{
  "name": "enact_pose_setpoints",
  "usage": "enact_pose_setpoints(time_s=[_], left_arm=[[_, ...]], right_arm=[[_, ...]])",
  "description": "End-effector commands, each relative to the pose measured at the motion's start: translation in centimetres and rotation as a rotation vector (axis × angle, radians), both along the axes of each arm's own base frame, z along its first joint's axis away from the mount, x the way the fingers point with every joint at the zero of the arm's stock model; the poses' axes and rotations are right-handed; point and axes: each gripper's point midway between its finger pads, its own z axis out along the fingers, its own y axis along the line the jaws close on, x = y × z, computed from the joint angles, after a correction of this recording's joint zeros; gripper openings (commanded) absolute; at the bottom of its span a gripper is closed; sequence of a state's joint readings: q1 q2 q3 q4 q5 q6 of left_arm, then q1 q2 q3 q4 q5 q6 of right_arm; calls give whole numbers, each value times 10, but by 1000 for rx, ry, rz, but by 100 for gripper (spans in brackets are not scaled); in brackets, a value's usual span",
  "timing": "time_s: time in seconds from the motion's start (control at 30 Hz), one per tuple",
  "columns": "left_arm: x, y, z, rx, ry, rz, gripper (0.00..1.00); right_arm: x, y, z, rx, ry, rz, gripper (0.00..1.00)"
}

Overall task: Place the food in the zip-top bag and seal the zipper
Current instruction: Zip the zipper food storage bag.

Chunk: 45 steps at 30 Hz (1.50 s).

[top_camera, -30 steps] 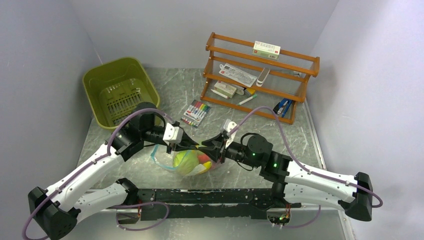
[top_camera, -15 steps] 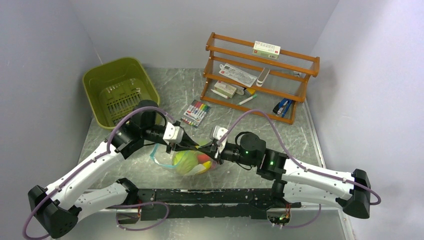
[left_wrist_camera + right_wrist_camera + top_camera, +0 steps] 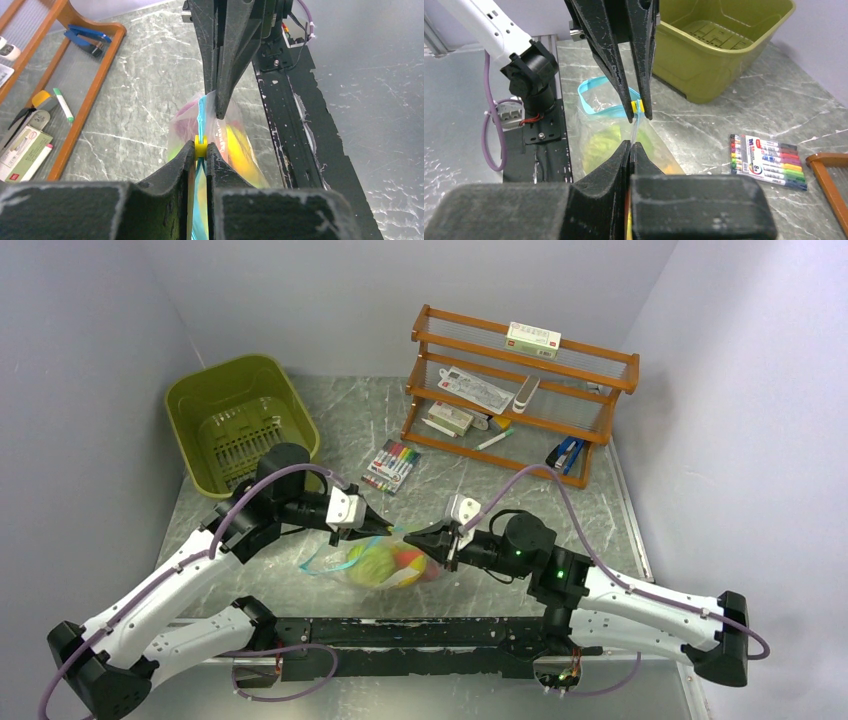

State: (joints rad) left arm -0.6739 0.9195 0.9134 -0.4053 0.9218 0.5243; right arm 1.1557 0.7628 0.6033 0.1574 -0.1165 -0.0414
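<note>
The clear zip-top bag [image 3: 385,562] hangs between my two grippers just above the table, in front of the arm bases. The food sits inside it: a yellow-green round piece [image 3: 373,560] and orange-red pieces [image 3: 410,560]. My left gripper [image 3: 200,148] is shut on the teal zipper [image 3: 201,117] at its small yellow slider [image 3: 200,146]. Opposite it, my right gripper [image 3: 630,144] is shut on the bag's clear edge. Behind the left fingers, the teal strip [image 3: 594,96] still bows out in an open loop.
An olive-green tub [image 3: 240,420] stands at the back left. A pack of coloured markers [image 3: 392,465] lies behind the bag. A wooden rack [image 3: 520,390] with stationery fills the back right. The black base rail [image 3: 420,630] runs just in front of the bag.
My right gripper came in from open and shut on the bag's edge, then drew right. The bag's mouth has stretched flatter between the two grippers. The left gripper stayed shut.
</note>
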Motion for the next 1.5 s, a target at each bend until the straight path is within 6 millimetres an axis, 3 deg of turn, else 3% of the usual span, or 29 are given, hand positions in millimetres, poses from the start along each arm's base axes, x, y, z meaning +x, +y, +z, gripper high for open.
enact_pose_setpoints(time_s=[0.0,0.17,0.4,0.43,0.5,0.57,0.67,0.8,0.83,0.9,1.1,1.47], left_arm=[[7,3,-3,35,0,39,7],[9,9,-12,88,9,59,7],[3,12,-14,65,11,60,7],[2,11,-12,56,12,57,7],[0,10,-7,42,12,46,7],[-1,8,-3,32,11,36,7],[-3,8,-2,32,-14,7,7],[-3,8,6,17,-28,11,7],[-3,8,8,17,-29,13,7],[-3,9,15,18,-37,9,7],[1,19,4,88,-34,65,7],[3,36,-17,175,-29,139,7]], right_arm=[[-5,2,15,42,-20,30,0],[14,-11,26,94,-12,-104,0],[5,-3,11,69,20,-40,0],[1,1,10,63,26,-13,2],[-3,9,11,50,28,29,17],[-6,16,11,36,23,64,25],[-6,26,15,24,2,87,30],[0,32,25,15,-13,76,25],[0,31,29,25,-17,73,20],[3,29,34,40,-21,51,0],[21,2,48,123,-27,-108,0],[12,-15,46,127,-40,-99,0]])
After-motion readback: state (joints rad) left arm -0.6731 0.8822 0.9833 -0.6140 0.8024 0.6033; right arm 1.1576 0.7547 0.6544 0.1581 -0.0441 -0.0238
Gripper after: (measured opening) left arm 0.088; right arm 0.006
